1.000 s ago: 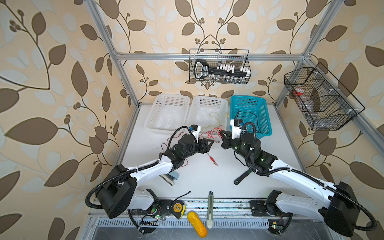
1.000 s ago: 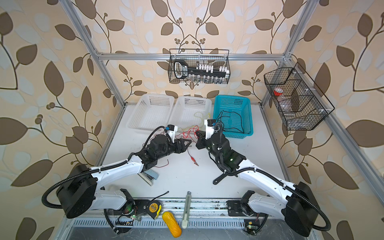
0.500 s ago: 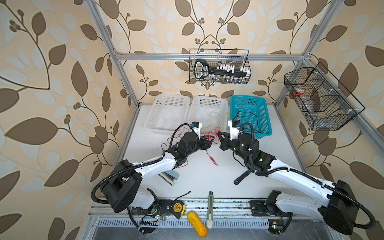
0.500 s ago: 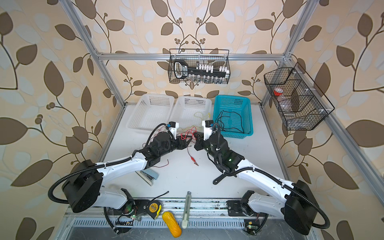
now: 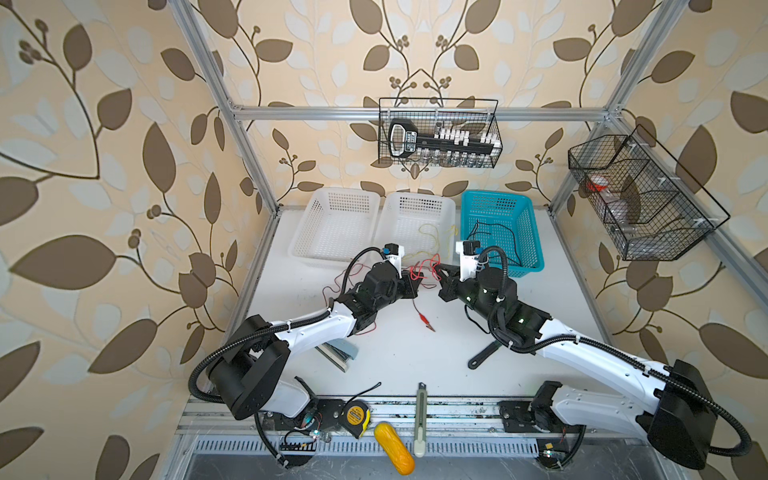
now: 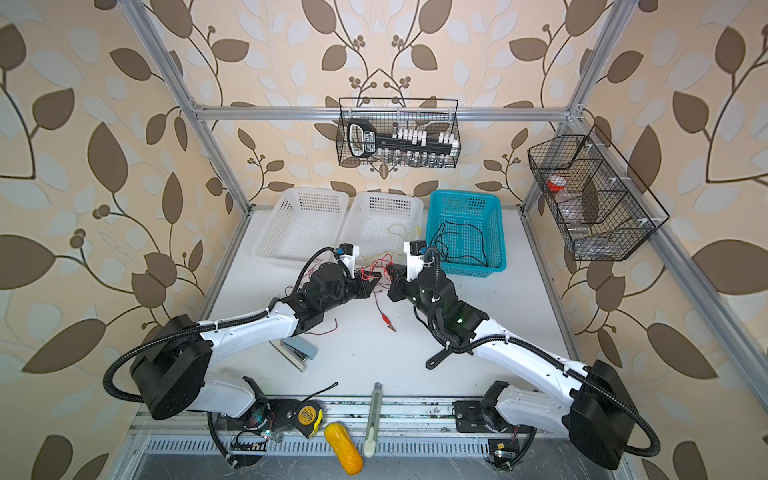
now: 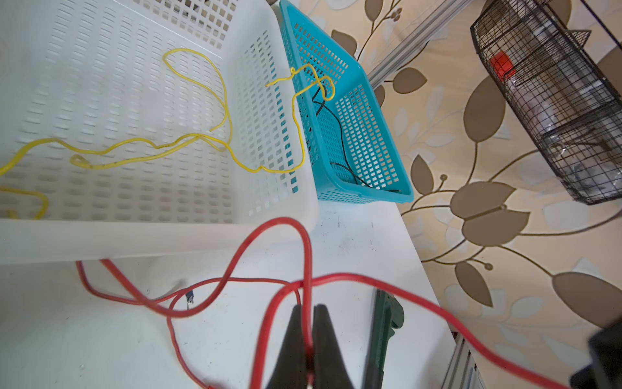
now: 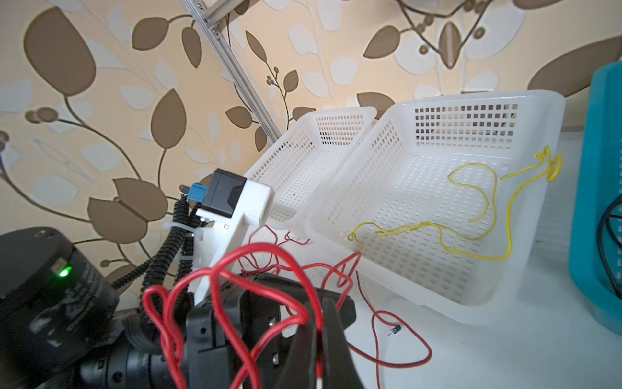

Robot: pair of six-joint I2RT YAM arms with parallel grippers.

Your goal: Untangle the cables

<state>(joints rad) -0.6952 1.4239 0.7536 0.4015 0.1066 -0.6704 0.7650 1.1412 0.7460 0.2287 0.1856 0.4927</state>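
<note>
A tangle of red cables (image 5: 424,269) (image 6: 376,266) hangs between my two grippers in front of the white baskets. The left gripper (image 5: 412,286) (image 7: 306,308) is shut on one red strand (image 7: 279,220). Facing it, the right gripper (image 5: 442,269) (image 8: 318,303) is shut on another red loop (image 8: 262,247). A red alligator clip (image 5: 424,321) (image 6: 386,322) lies on the table below the tangle. A yellow cable (image 5: 432,232) (image 7: 202,141) lies in the middle white basket. A black cable (image 5: 498,232) (image 6: 461,232) lies in the teal basket.
Two white baskets (image 5: 332,249) (image 5: 415,199) and a teal basket (image 5: 536,249) line the back. A black-handled tool (image 5: 482,357) and a grey-blue block (image 5: 345,353) lie nearer. A tape measure (image 5: 357,415), a yellow object (image 5: 395,446) and a cutter (image 5: 420,415) sit at the front rail.
My left gripper has moved up towards the red tangle and shut on a red strand. The right gripper stays shut on its strand and has shifted slightly left.
</note>
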